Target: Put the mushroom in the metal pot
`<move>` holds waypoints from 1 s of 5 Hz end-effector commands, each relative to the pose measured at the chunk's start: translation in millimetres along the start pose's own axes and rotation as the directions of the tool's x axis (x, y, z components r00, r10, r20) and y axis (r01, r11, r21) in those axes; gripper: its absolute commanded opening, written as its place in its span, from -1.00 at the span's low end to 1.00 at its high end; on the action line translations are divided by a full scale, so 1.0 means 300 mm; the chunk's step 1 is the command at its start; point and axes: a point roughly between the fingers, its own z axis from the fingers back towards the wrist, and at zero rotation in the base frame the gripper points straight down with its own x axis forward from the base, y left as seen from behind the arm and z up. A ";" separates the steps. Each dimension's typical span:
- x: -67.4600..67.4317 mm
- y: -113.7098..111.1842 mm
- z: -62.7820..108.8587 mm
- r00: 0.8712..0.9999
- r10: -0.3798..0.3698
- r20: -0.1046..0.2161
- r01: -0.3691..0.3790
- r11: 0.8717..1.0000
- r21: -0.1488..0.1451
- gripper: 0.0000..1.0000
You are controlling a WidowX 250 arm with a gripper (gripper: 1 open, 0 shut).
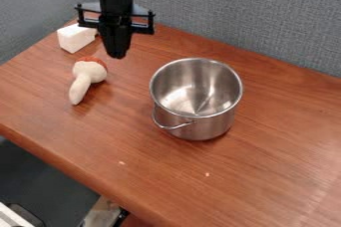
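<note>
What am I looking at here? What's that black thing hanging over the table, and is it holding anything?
This is one picture, taken from a camera in front of and above a wooden table. The black thing is the end of a robot arm, and its tip is a claw pointing straight down. From this angle I cannot tell whether its fingers are open or shut, but nothing hangs from it. On the table lie a small toy mushroom on its side, just below the claw in the picture, a shiny metal pot to the right, empty inside, and a white block near the back edge. The mushroom is meant to go into the pot.
</note>
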 end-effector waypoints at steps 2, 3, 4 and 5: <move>-0.043 0.080 -0.021 0.992 0.050 0.117 -0.048 0.999 -0.018 1.00; 0.015 0.178 -0.018 0.990 -0.041 0.133 0.046 0.998 -0.039 1.00; 0.092 0.271 -0.023 0.981 -0.121 0.149 0.130 0.990 -0.048 1.00; 0.132 0.301 -0.006 0.983 -0.119 0.140 0.128 0.991 -0.050 1.00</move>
